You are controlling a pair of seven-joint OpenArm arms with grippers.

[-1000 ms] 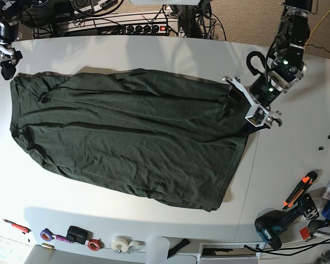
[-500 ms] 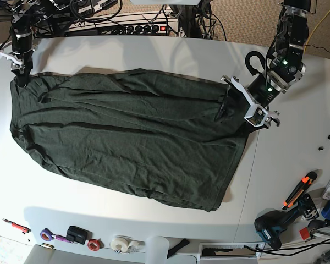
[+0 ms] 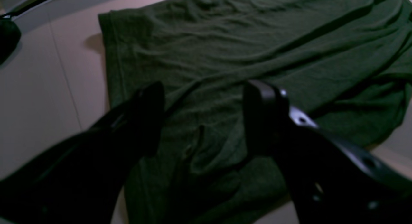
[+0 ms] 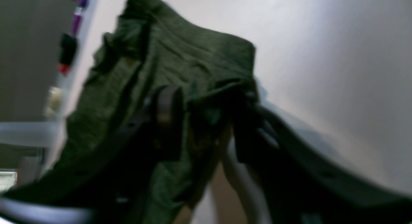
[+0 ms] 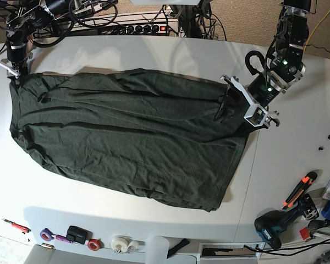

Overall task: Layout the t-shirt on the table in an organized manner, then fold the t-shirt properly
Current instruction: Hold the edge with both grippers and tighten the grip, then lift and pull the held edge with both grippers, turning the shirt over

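The right gripper (image 4: 206, 121) has its 2 dark curved jaws set around a bunched fold of the t-shirt (image 5: 126, 137) at the garment's far left corner, grasping the soft knit. The left gripper (image 3: 202, 117) hangs with its 2 black jaws released and partly open above the shirt's rumpled right end. The dark green cloth lies spread, creased in long ridges, across the middle of the smooth white bench (image 5: 297, 159).

The dark green t-shirt (image 5: 126, 137) lies spread, wrinkled, across the white table (image 5: 297, 165), its far-left corner seemingly bunched upward in the blurred wrist view.
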